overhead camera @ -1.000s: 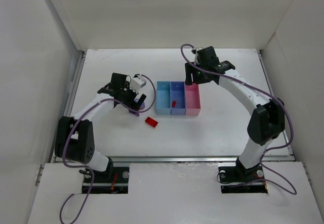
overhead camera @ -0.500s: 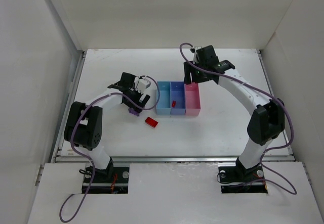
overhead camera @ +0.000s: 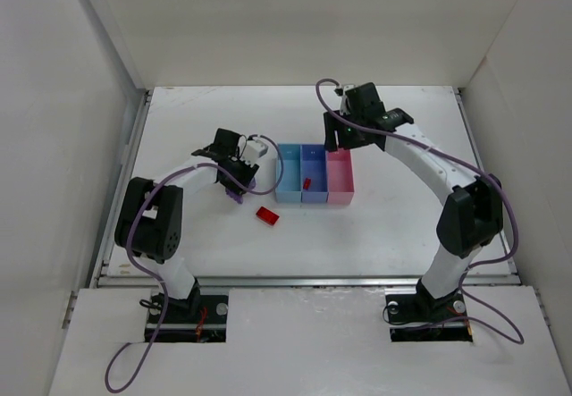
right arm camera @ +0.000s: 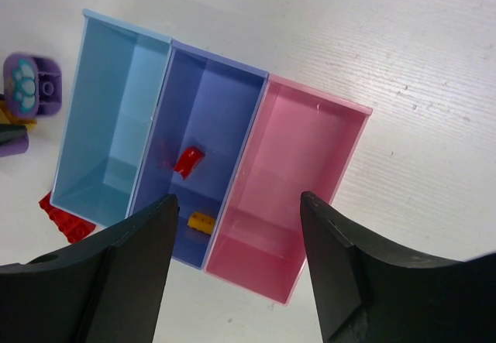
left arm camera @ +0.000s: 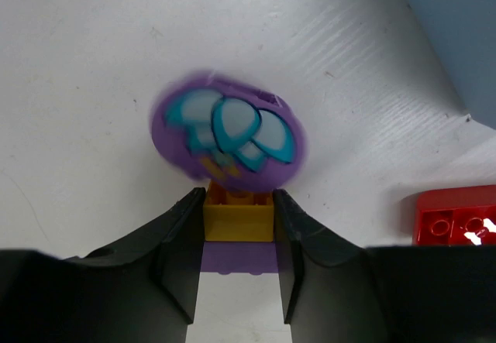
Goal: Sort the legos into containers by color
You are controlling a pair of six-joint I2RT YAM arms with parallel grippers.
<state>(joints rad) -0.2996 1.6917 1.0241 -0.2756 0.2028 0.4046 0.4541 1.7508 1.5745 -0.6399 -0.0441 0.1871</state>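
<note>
Three joined containers (overhead camera: 313, 158), long axes front-to-back

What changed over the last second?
Left hand edged toward the bins and closed on the purple-and-yellow lego. Right hand stays open above the bins; the loose red brick hasn't moved.

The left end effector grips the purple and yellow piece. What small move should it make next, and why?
Probably a short straight lift. The left end effector is shut on the purple and yellow lego, low at the table, and the containers beside it have walls the lego must clear before moving over them.
</note>
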